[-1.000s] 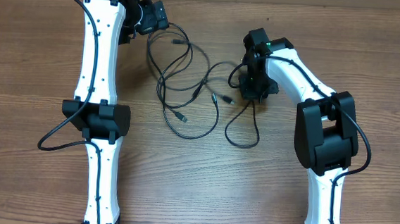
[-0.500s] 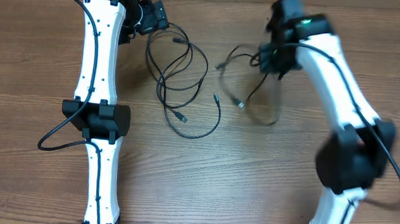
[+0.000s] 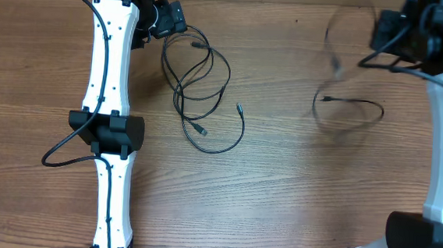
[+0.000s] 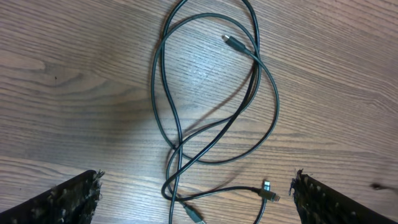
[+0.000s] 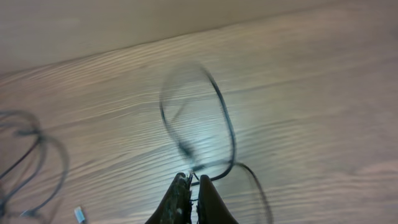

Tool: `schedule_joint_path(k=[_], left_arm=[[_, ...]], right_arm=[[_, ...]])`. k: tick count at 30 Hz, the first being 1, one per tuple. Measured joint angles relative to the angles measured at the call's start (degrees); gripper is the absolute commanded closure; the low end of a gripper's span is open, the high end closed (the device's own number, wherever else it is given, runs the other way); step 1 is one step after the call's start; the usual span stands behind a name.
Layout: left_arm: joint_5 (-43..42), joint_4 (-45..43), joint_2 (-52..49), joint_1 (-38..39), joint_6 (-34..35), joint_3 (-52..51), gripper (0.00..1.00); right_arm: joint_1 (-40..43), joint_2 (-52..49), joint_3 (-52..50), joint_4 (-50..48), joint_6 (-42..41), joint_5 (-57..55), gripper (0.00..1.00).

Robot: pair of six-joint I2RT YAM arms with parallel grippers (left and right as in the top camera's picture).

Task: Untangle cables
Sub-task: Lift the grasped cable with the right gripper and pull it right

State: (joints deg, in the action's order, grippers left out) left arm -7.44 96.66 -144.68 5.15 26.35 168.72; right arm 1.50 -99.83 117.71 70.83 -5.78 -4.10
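Wooden table (image 3: 279, 191), with the main tangle of cables (image 3: 181, 90) lying loose up by the left arm (image 3: 107, 61). One cable (image 3: 356, 101) hangs blurry over the right side, well apart from it, pinched tight in the right gripper (image 5: 194, 180). Left gripper (image 4: 196, 193) is spread wide above the tangle, touching nothing

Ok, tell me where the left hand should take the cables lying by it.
Take the cord just behind the loose plug at the right edge of the cables. That end lies flat, apart from the overlapping loops, so the left hand can come straight down, fingers across the cord, and catch nothing else.
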Motion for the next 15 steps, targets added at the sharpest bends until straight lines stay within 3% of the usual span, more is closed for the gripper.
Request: schedule_joint_path(k=[3,9,11,15], left_arm=[[0.00,0.02,0.00,0.00,0.00,0.00,0.00],[0.00,0.02,0.00,0.00,0.00,0.00,0.01],[0.00,0.04,0.00,0.00,0.00,0.00,0.00],[0.00,-0.02,0.00,0.00,0.00,0.00,0.00]], right_arm=[[4.39,-0.59,-0.09,0.15,-0.63,-0.26,0.93],[12.61,-1.31,-0.09,2.78,-4.96,0.44,0.80],[15.08,-1.77,-0.09,4.33,-6.01,2.82,0.67],[16.96,-3.43,-0.09,7.72,-7.26,8.15,0.14]])
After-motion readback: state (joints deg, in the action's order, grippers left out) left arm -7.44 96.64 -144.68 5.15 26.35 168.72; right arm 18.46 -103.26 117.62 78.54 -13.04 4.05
